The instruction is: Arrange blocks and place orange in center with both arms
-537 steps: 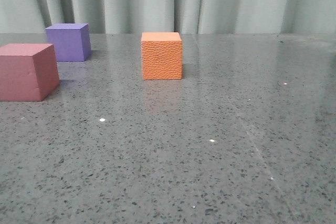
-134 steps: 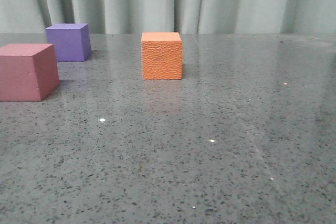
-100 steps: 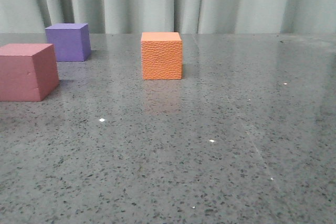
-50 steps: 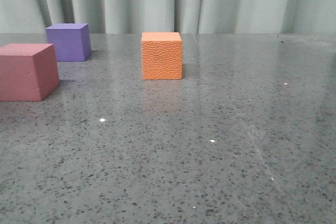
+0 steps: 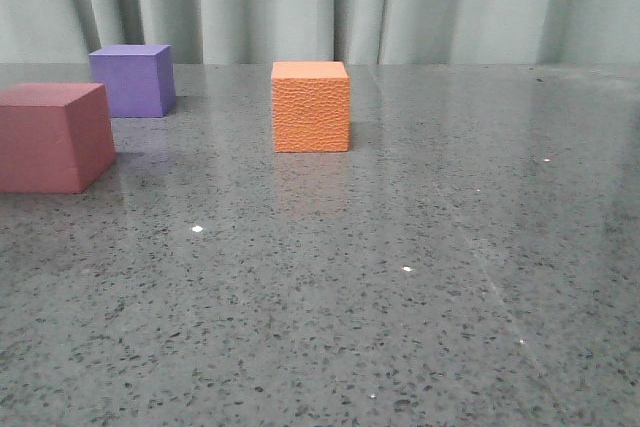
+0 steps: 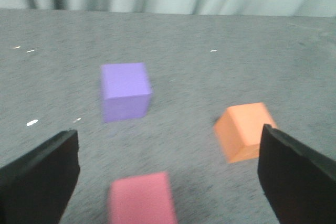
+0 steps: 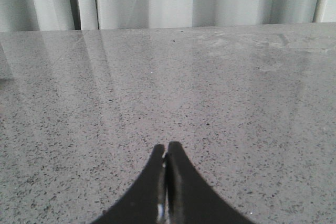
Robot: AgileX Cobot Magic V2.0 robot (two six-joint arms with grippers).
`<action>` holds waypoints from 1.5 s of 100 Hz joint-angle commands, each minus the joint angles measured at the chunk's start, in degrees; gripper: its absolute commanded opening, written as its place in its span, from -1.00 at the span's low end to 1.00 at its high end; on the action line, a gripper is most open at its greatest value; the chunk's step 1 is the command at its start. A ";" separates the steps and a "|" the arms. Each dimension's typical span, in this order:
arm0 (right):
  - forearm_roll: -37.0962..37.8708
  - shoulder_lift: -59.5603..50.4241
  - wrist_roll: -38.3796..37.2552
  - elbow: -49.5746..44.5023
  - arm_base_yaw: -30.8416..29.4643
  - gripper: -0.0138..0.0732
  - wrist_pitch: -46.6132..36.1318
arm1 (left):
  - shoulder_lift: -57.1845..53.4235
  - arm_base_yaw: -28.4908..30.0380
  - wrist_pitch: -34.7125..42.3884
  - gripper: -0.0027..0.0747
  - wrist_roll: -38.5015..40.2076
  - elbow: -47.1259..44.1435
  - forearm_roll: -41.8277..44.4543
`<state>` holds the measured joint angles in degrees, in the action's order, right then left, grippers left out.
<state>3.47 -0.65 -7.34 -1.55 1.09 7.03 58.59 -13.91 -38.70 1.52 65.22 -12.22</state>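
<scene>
Little changed since earlier frame: whole front view shifted barely rightward, blocks keep same layout. Orange cube (image 5: 311, 106) sits mid-table, upright, untouched, well apart from others. Purple cube (image 5: 133, 80) far back left; pinkish-red cube (image 5: 53, 137) nearer, at left edge, close to purple one without touching. My left gripper (image 6: 168, 182) hovers above table with fingers (image 6: 39, 179) spread wide, pinkish-red cube (image 6: 142, 199) between them, blurred. My right gripper (image 7: 166, 182) pinched closed, empty, over bare speckled table (image 7: 236, 108). Curtain (image 5: 400, 2) behind.
</scene>
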 commanded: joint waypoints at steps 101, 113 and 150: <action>-0.12 -1.42 0.49 0.76 -0.35 -0.84 -4.85 | 42.65 -30.78 -4.11 0.75 46.89 32.63 43.72; -0.12 -1.42 0.49 0.76 -0.35 -0.84 -4.85 | 42.76 -30.78 -5.87 0.75 46.90 32.63 44.24; -0.12 -1.42 0.49 0.76 -0.35 -0.84 -4.85 | 46.62 -30.78 -7.51 0.75 49.94 32.63 43.07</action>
<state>3.47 -0.65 -7.34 -1.55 1.09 7.03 107.56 -44.28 -47.67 50.15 96.01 29.66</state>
